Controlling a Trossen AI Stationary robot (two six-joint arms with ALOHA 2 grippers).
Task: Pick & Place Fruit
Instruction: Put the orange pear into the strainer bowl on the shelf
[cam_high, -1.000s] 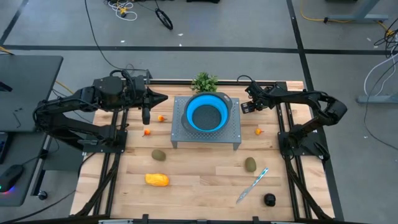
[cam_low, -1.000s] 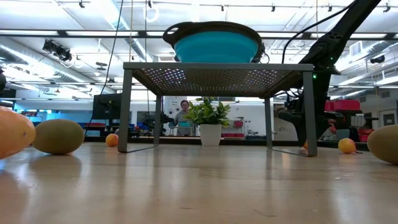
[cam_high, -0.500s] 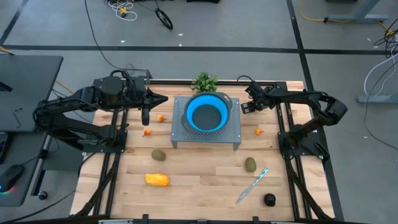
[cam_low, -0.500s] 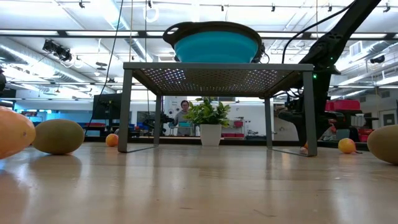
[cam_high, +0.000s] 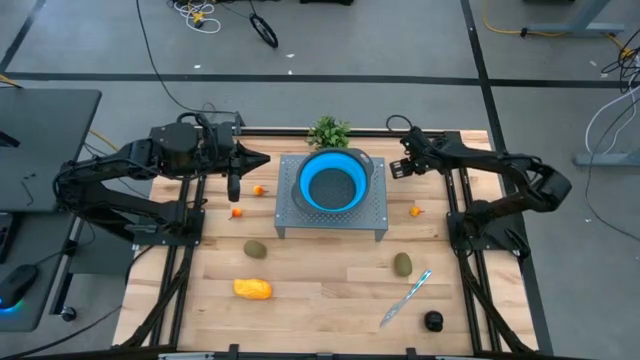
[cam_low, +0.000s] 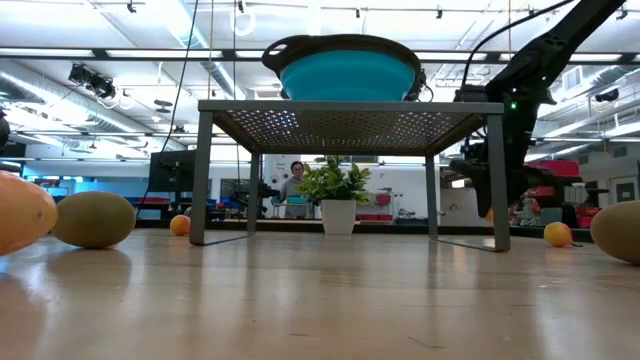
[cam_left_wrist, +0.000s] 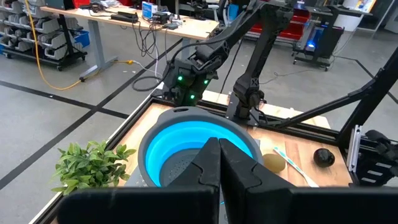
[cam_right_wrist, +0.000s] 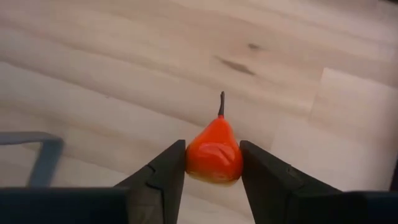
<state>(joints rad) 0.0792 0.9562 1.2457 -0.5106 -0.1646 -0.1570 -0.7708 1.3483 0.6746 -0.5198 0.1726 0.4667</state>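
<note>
Shiny orange-red, a small pear-shaped fruit (cam_right_wrist: 214, 155) with a thin dark stem is pinched between the two dark fingers of the right gripper (cam_right_wrist: 212, 163), up above the pale wooden table (cam_right_wrist: 112, 74). Seen from above, this gripper (cam_high: 399, 167) is just beside the blue bowl (cam_high: 331, 185), on the bowl's right. The bowl is round and soft-looking with a dark rim, and nothing shows in it. It sits on top of a grey metal stand (cam_high: 372, 214) full of tiny holes, with four thin legs. The left gripper (cam_high: 262, 158) hangs on the other side of the bowl, its two fingers pressed together. Near it, left of the stand, lie two tiny round orange fruits (cam_high: 259, 189) (cam_high: 236, 211). Another tiny orange one (cam_high: 416, 211) lies right of the stand. In front of the stand are two smooth olive-brown ovals (cam_high: 256, 249) (cam_high: 402, 263), and a longer yellow-orange fruit (cam_high: 253, 289). A silver knife (cam_high: 405, 298) with a light-blue handle lies by the right oval, and a little black round fruit (cam_high: 433, 321) is near the knife's tip. Behind the bowl stands a green leafy plant (cam_high: 328, 130).
</note>
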